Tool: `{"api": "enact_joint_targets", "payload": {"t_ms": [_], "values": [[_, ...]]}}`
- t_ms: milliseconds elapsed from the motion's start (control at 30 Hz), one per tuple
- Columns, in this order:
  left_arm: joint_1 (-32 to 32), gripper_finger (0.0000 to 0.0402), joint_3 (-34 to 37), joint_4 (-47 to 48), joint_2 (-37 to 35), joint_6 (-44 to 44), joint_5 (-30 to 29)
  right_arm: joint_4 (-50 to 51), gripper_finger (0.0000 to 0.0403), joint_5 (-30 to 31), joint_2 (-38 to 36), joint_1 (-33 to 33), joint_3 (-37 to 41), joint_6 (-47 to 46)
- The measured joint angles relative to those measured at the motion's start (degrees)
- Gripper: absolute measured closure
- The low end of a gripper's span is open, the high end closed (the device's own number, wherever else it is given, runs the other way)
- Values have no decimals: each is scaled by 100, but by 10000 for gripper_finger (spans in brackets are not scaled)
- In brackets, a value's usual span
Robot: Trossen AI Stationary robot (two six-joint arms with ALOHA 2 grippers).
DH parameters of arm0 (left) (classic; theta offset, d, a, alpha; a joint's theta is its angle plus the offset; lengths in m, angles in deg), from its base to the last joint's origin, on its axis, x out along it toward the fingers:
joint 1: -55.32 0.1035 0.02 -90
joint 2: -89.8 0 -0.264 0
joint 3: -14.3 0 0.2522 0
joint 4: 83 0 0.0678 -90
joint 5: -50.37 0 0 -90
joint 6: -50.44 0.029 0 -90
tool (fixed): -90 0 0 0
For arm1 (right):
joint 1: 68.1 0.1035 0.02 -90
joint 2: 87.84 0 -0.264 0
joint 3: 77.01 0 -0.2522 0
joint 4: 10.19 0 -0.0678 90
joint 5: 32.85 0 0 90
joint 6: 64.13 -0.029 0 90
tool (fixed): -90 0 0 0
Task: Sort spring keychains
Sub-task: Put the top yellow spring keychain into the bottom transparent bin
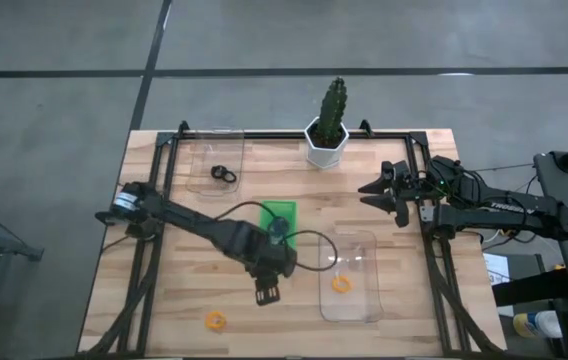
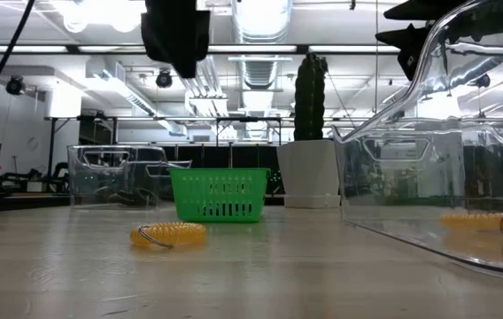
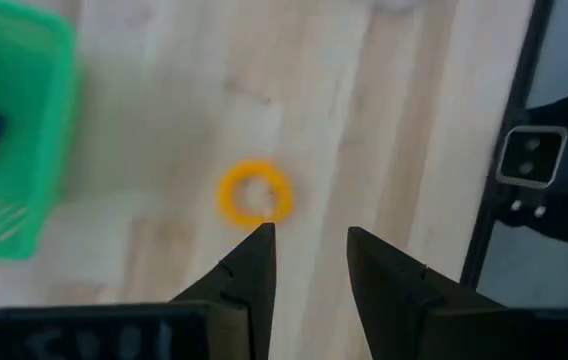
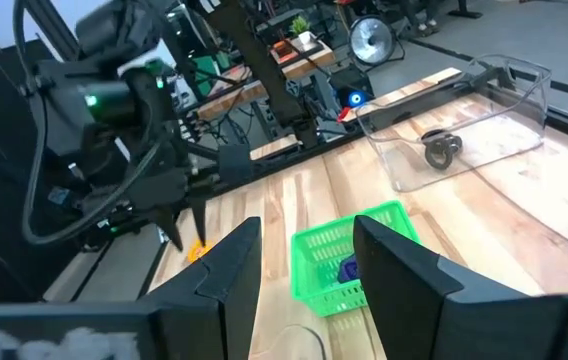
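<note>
Two keychains are already binned: one orange (image 1: 341, 284) in the near-right bin (image 1: 364, 300), one black (image 1: 223, 174) far-left. Another orange keychain (image 1: 215, 320) is left on the table (image 1: 164, 300), under the left tool (image 1: 267, 293), spread and empty. Purple ones (image 1: 278, 229) are left in the green tray (image 1: 286, 210); the right tool (image 1: 374, 195) is parked far-right, spread.

Two dark, near-black jointed arms. Left arm (image 1: 199, 225): slim segmented links, pale round disc at its base joint, thin black cable looping off beside the wrist. Right arm (image 1: 484, 210): bulkier, white lettering along one link, small green light, bundled black cables. Fingers (image 3: 249, 275): matte black, tapering wedges
</note>
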Motion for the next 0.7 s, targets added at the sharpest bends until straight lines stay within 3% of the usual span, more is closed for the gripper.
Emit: {"api": "enact_joint_targets", "payload": {"t_ms": [333, 533, 700], "values": [[-132, 284, 1149, -1956, -199, -255, 95, 9, 248, 2, 0, 0, 0, -14], [-224, 284, 1680, -2006, -409, -582, -29, 9, 248, 0, 2, 0, 0, -51], [-362, 284, 2150, -2045, -538, -1008, -625, 9, 248, 0, 3, 0, 0, -52]]}}
